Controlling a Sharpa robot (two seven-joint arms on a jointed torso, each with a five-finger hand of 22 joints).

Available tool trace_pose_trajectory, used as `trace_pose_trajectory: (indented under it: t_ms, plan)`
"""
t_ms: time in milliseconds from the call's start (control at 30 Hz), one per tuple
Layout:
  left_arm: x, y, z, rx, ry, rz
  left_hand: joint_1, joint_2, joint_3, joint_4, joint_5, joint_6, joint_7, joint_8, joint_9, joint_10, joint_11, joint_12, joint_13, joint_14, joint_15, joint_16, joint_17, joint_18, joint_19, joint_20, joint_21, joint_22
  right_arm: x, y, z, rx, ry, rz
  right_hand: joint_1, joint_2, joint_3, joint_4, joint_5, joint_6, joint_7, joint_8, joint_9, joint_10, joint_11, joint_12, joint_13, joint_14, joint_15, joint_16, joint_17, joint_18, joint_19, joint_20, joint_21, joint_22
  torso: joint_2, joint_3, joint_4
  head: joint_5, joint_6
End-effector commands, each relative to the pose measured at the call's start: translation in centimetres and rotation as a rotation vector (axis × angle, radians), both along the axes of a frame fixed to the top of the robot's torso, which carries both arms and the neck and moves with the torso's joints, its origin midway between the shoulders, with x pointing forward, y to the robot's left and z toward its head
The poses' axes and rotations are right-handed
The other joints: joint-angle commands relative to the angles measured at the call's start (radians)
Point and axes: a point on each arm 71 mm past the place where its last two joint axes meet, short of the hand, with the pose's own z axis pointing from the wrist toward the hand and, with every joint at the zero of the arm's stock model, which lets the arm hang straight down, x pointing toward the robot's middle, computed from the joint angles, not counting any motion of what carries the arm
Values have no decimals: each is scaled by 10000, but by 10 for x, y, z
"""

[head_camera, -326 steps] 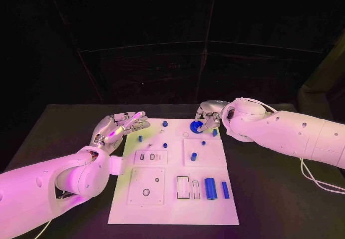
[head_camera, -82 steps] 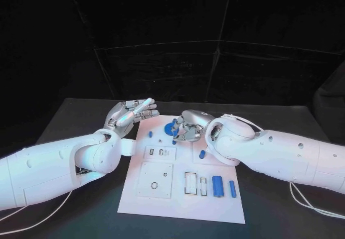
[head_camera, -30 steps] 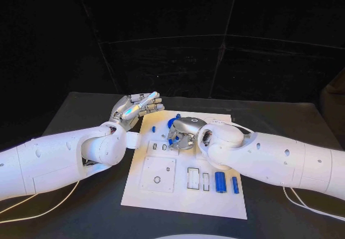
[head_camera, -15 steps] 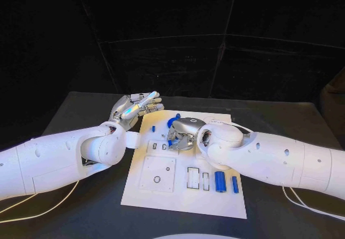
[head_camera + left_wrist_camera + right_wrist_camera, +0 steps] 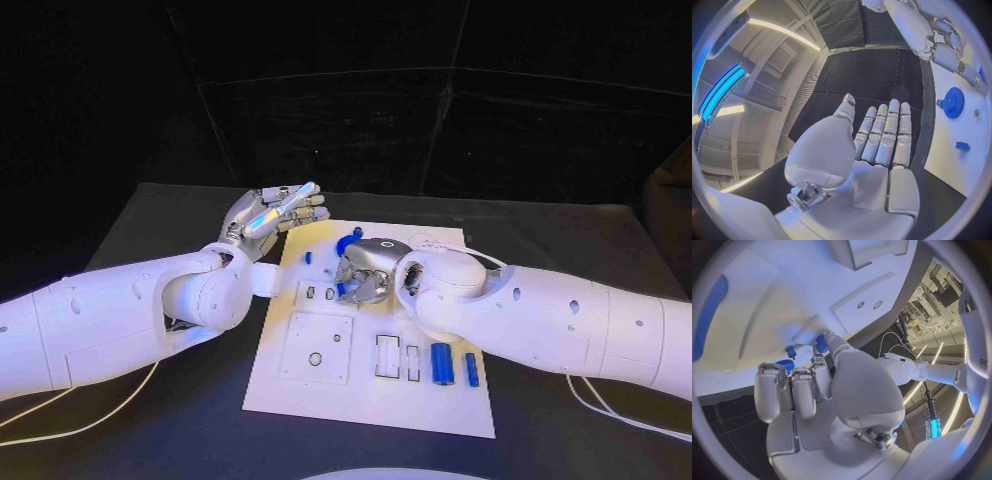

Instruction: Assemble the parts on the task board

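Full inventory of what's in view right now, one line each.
table: one, black, under everything.
task board: one, white, mid-table.
blue gear: one, far part of the board, by the right hand.
blue cylinders: two, one thick and one thin, side by side near the board's right edge.
small blue pegs: a few, far part of the board; count unclear.
left hand: silver, fingers straight, holds nothing, raised beside the board's far left corner.
right hand: silver, fingers curled down over the far board; grasp hidden.

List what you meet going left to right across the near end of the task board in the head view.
Square plate with an oval hole → tall rectangular slot → narrow slot → thick blue cylinder → thin blue cylinder, all on the task board.
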Motion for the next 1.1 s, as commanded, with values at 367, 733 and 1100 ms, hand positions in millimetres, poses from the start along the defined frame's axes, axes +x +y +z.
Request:
trace_pose_trajectory:
  t_ms: [367,733,1100]
  plan:
    - [0,0,2,-69,-71,-89,47,76,3,-67,11,91,67,-21,3,63,-18,-41,2,81,-12,-45,10,67,62,9,54,-10,-1,-3,-7,-423,179,-84,-249,-164,4,25,86,-183,111,-125,3,-225,64,-230,492,1031,43,11,2598,-50,100,28,-3,447,-1,1,-3,-9,-17]
    - [0,0,1,-62,-52,-92,47,76,3,-67,11,91,67,-21,3,63,-18,-41,2,81,-12,-45,10,67,62,9,54,-10,0,-3,-6,-341,82,-195,-539,-415,-221,114,153,-682,225,-339,-13,-660,172,-713,-33,1012,134,-20,2520,-37,59,108,-35,374,3,0,1,-27,-30]
    - [0,0,1,-64,-42,-100,65,97,22,-113,10,118,41,-14,6,99,-33,-38,4,100,-18,-60,9,67,82,3,47,-22,-1,-1,-1,257,-287,-301,-691,-531,-489,232,1,-1092,314,-376,0,-784,260,-819,-178,998,211,-44,2464,-28,33,185,-56,328,-5,0,1,-36,-46]
